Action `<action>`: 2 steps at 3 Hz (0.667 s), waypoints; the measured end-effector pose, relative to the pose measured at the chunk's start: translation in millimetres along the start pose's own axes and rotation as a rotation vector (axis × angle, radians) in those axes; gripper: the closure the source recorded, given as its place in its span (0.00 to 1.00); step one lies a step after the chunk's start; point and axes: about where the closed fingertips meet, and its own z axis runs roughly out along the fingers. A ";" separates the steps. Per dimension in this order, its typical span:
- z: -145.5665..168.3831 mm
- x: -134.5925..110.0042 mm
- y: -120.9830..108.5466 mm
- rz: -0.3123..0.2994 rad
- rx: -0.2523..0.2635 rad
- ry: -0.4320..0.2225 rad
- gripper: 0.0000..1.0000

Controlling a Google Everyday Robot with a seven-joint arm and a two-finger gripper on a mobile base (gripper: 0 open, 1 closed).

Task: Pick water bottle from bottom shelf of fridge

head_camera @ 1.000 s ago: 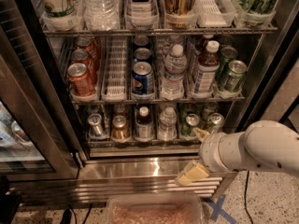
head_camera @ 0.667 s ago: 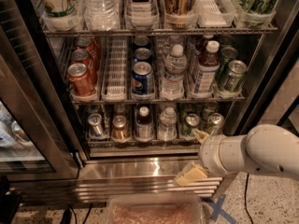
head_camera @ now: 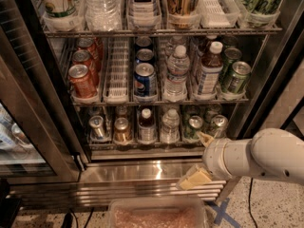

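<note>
Hovering in front of the fridge's (head_camera: 42, 103) steel base, gripper (head_camera: 192, 159) with fingers spread apart, holding nothing, water bottle (head_camera: 169, 126) upright on the bottom shelf (head_camera: 142, 145), between a dark bottle (head_camera: 146, 123) and a green can (head_camera: 193, 128)

- The fridge (head_camera: 266, 70) stands open, its shiny steel base (head_camera: 137, 172) below the racks.
- On the bottom shelf (head_camera: 142, 148), the water bottle (head_camera: 169, 126) stands upright between a dark bottle (head_camera: 146, 125) on its left and a green can (head_camera: 194, 127) on its right.
- The gripper (head_camera: 192, 160) hangs low in front of the steel base, right of and below the water bottle and apart from it, jaws spread with nothing between them.
- The white arm (head_camera: 259, 156) reaches in from the right edge.
- On the rack above stand red cans (head_camera: 81, 80), a blue can (head_camera: 145, 79) and a larger clear bottle (head_camera: 177, 72).
- A clear plastic bin (head_camera: 156, 215) sits at the bottom edge.
</note>
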 end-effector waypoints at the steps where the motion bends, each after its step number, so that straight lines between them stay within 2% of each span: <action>1: 9.4 8.0 -5.9 0.019 0.026 -0.021 0.00; 2: 25.4 16.3 -13.1 0.042 0.054 -0.057 0.00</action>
